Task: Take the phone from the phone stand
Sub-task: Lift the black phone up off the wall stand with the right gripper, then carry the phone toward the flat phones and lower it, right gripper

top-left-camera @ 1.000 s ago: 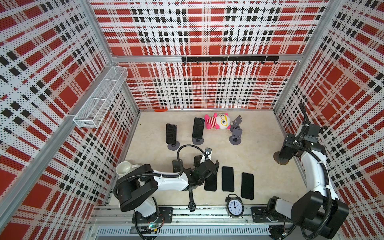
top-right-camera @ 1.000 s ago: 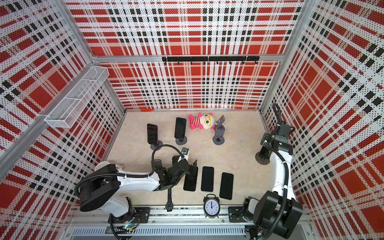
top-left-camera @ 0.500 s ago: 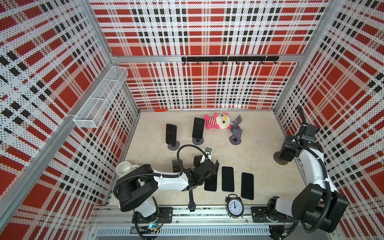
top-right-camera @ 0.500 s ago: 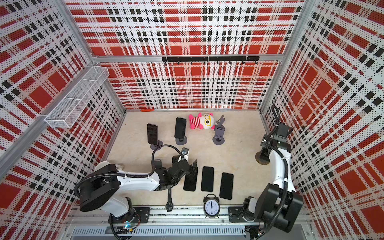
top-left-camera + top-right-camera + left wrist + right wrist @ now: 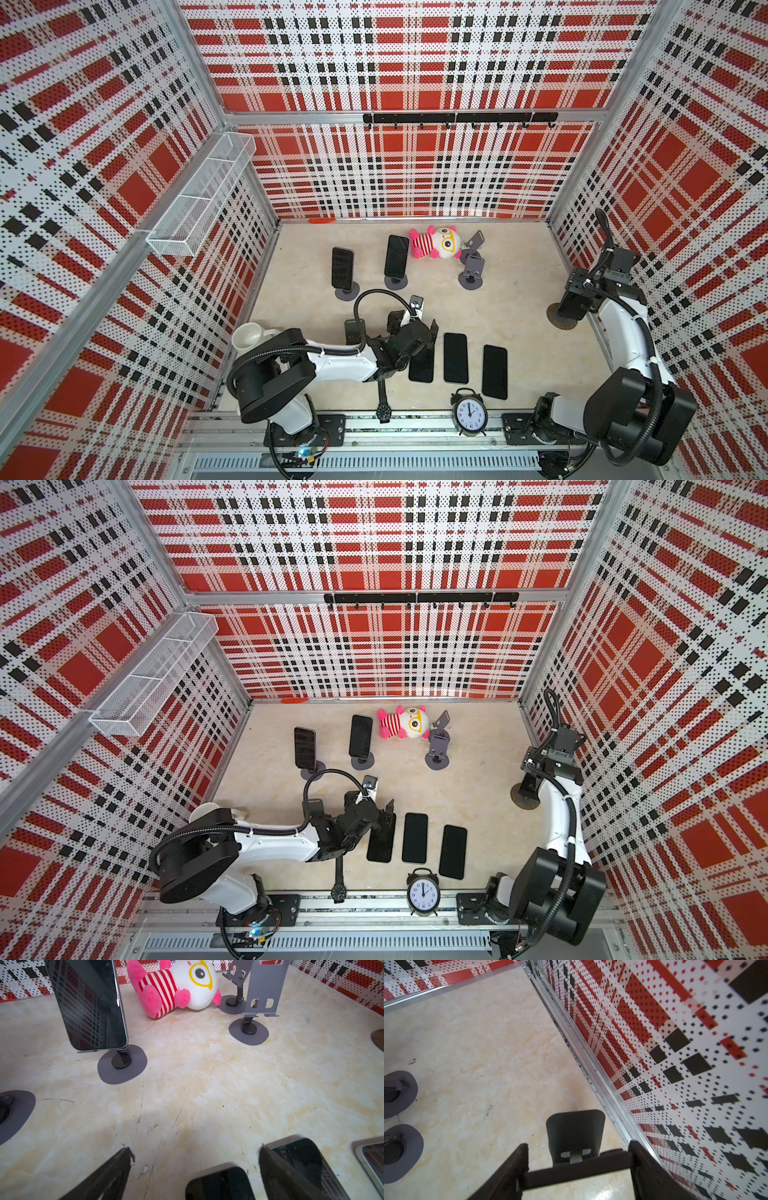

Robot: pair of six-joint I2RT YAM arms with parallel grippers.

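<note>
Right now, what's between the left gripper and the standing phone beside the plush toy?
Just bare tabletop and its stand's base, in the left wrist view.

We see the phone (image 5: 577, 1171) edge-on in the right wrist view: a thin dark slab lying crosswise, clamped between the fingers of the right gripper (image 5: 578, 1147). Just beyond it, the phone stand (image 5: 575, 1130) shows a dark grey, round-cornered back plate with a pale lip. We cannot tell whether the two touch. In both top views the stand's round base (image 5: 555, 321) (image 5: 520, 801) sits near the right wall.
</note>
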